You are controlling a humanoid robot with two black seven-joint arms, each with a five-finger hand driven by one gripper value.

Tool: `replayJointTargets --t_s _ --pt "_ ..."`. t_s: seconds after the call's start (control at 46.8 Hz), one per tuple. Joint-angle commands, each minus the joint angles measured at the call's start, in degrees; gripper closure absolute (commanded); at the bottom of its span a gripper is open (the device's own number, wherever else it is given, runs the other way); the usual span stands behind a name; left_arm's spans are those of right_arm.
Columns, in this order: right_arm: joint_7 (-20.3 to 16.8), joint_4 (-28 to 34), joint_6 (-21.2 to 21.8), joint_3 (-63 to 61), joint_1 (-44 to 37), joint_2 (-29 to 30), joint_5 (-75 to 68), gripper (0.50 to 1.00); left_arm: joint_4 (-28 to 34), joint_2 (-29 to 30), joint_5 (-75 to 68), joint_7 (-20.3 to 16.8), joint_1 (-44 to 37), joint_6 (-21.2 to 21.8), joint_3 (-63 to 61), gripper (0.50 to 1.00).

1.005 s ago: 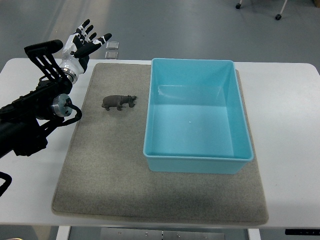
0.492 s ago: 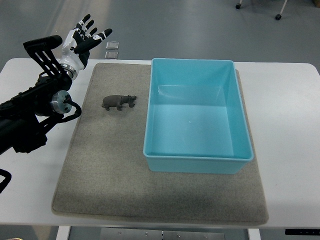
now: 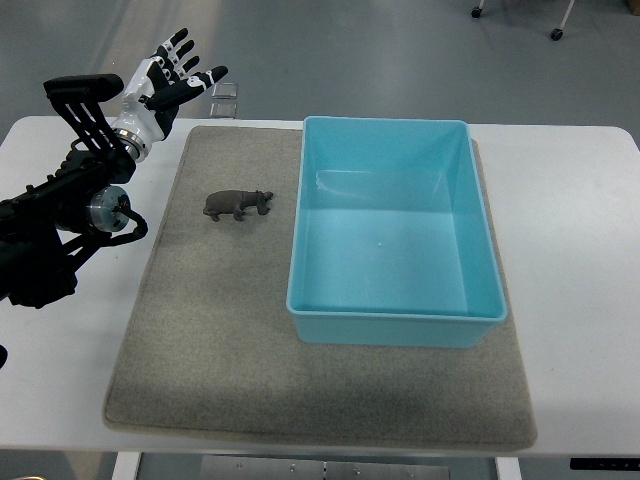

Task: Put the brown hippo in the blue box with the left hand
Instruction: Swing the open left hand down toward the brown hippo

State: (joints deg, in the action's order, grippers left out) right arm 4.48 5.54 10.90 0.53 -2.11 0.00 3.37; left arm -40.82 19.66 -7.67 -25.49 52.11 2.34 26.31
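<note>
Left hand (image 3: 168, 82): fingers spread, empty, at 10 o'clock | hippo (image 3: 237, 204): standing on mat (image 3: 200, 330), just beside box (image 3: 395, 232), at its 9 o'clock | Step: reach; descend over hippo's back, pinch flanks, lift above box wall.

Brown hippo (image 3: 238, 204): small dark-brown toy figure, standing upright on its legs, side-on with its head toward the blue box (image 3: 392, 231), lying just left of it and apart from its wall. Blue box: light-blue rectangular open-topped bin, upright, interior bare.
</note>
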Motion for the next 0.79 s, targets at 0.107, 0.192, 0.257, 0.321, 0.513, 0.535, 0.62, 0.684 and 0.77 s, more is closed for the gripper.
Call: replayJointTargets --t_s 0.107,0.192,0.257,0.321,0.513,0.535,0.62,0.684,0.77 --pt "0.0 0.0 0.0 0.0 0.0 0.0 0.0 0.564 -0.1 0.5 -5.1 0.5 0.3 0.1 -0.4 0.506" --pt "0.0 0.0 0.0 0.0 0.0 0.0 0.0 0.564 -0.1 0.5 -5.2 0.7 0.3 0.4 -0.4 0.506" --pt "0.0 0.0 0.0 0.0 0.0 0.0 0.1 0.564 -0.1 0.4 -5.2 0.8 0.3 0.4 -0.5 0.508" --pt "0.0 0.0 0.0 0.0 0.0 0.0 0.1 0.564 -0.6 0.4 -5.7 0.9 0.1 0.4 -0.6 0.508" --pt "0.0 0.0 0.0 0.0 0.0 0.0 0.0 0.564 -7.3 3.7 -11.6 1.1 0.1 1.3 -1.0 0.510" --pt "0.0 0.0 0.0 0.0 0.0 0.0 0.1 0.564 -8.0 4.2 -12.4 1.1 0.1 1.5 -1.2 0.510" --pt "0.0 0.0 0.0 0.0 0.0 0.0 0.1 0.564 -10.4 6.2 -14.5 1.1 1.1 2.6 -4.1 0.510" --pt "0.0 0.0 0.0 0.0 0.0 0.0 0.1 0.564 -11.3 8.0 -14.9 1.2 2.6 3.5 -7.7 0.510" --pt "0.0 0.0 0.0 0.0 0.0 0.0 0.0 0.564 -12.1 9.8 -15.1 1.4 4.7 3.6 -12.8 0.510"
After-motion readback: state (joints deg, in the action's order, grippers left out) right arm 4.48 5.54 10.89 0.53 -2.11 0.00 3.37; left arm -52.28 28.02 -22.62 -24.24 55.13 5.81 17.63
